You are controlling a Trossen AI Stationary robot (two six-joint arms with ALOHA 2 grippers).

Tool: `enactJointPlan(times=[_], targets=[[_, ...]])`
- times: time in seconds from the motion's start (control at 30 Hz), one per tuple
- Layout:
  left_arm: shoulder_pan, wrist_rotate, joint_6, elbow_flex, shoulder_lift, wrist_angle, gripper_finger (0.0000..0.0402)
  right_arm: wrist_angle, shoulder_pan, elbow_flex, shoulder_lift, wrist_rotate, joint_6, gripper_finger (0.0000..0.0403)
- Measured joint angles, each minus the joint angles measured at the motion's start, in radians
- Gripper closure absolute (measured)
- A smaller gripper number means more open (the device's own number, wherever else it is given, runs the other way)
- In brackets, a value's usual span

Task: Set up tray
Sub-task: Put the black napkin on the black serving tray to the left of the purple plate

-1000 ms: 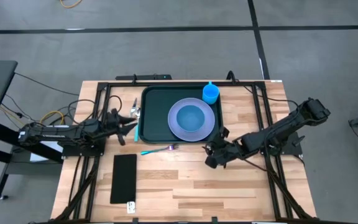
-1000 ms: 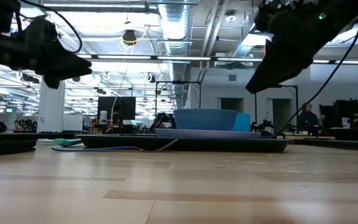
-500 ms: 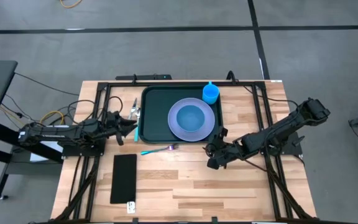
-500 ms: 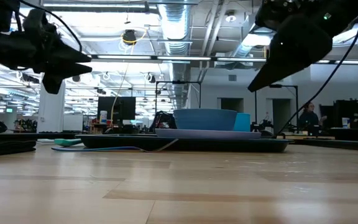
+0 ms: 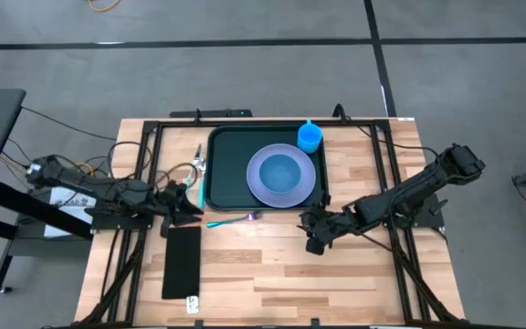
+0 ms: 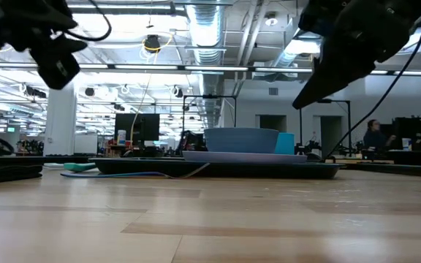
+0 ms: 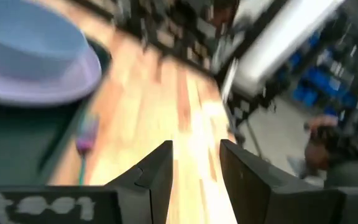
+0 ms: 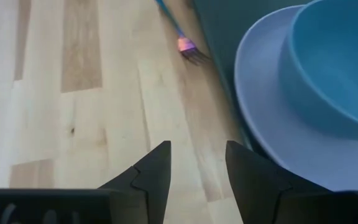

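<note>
The dark green tray (image 5: 231,155) lies at the table's far middle. On it rests a lavender plate (image 5: 281,194) with a blue bowl (image 5: 281,171) in it, and a blue cup (image 5: 310,137) stands at its far right corner. A teal fork with purple tines (image 5: 234,219) lies on the wood just near of the tray. My left gripper (image 5: 186,203) hovers open left of the fork, above the table. My right gripper (image 5: 310,228) hovers open off the tray's near right corner. In the right wrist view the plate (image 8: 272,130), the bowl (image 8: 334,68) and the fork tines (image 8: 188,45) lie ahead of the open fingers.
A flat black rectangle (image 5: 183,262) lies on the near left of the table, just near of my left gripper. A teal-handled utensil (image 5: 200,169) lies along the tray's left rim. Bare wood (image 5: 272,274) stretches across the near middle and right. Black frame rails run down both sides.
My left gripper has swung from beside the tray's left rim toward the table's near edge, and now hovers by the black rectangle's far end, left of the fork. In the low view it has also risen. My right gripper has edged slightly toward the near edge.
</note>
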Motion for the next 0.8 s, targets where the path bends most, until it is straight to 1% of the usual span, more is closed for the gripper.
enactJointPlan(times=[0.07, 0.13, 0.23, 0.3, 0.43, 0.63, 0.8], targets=[[-0.047, -0.016, -0.028, 0.066, 0.066, -0.077, 0.0281, 0.0, 0.0, 0.0, 0.0, -0.03, 0.0, 0.0258], [-0.088, -0.039, -0.072, 0.134, 0.135, -0.187, 0.0281, 0.0, 0.0, 0.0, 0.0, -0.05, 0.0, 0.0259], [-0.134, -0.061, -0.164, 0.22, 0.243, -0.358, 0.0281, 0.0, 0.0, 0.0, 0.0, -0.053, 0.0, 0.0259], [-0.161, -0.063, -0.222, 0.259, 0.313, -0.423, 0.0281, 0.0, 0.0, 0.0, 0.0, -0.053, 0.0, 0.0259], [-0.214, -0.013, -0.314, 0.305, 0.437, -0.454, 0.0281, 0.0, 0.0, 0.0, 0.0, -0.059, 0.003, 0.026], [-0.296, 0.162, -0.464, 0.349, 0.609, -0.45, 0.0281, 0.0, 0.0, 0.0, 0.0, -0.097, 0.018, 0.0261], [-0.372, 0.213, -0.491, 0.402, 0.722, -0.449, 0.0281, 0.005, 0.0, 0.0, 0.0, -0.102, 0.018, 0.0261]])
